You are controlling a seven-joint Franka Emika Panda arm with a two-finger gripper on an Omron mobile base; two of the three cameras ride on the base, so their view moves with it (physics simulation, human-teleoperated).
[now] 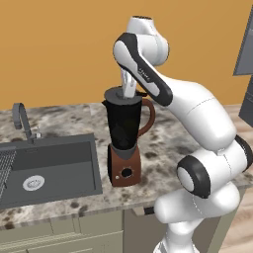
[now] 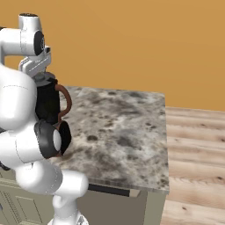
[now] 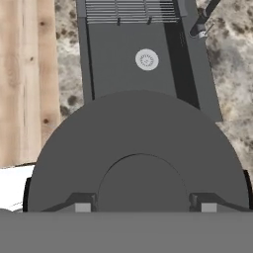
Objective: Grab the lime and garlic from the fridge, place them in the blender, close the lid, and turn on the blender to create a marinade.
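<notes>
The blender [image 1: 123, 128] stands on the marble counter [image 1: 168, 138], a black jar with a brown handle [image 1: 149, 116] on a reddish-brown base with a black knob [image 1: 127, 173]. The dark grey lid [image 1: 120, 93] lies level on the jar's top. My gripper [image 1: 128, 88] comes straight down onto it. In the hand view the lid [image 3: 138, 143] spreads wide below me, and my gripper [image 3: 145, 207] has one fingertip against each side of the raised centre knob [image 3: 142, 183]. From the right, the jar [image 2: 46, 103] shows behind my arm. Lime and garlic are hidden.
A dark sink [image 1: 49, 168] with a round drain [image 1: 33, 183] and a curved faucet [image 1: 22, 118] lies left of the blender. Bare counter [image 2: 123, 127] stretches to the right, ending at wooden floor [image 2: 193, 149]. A dark grey panel [image 1: 244, 47] hangs at the far right edge.
</notes>
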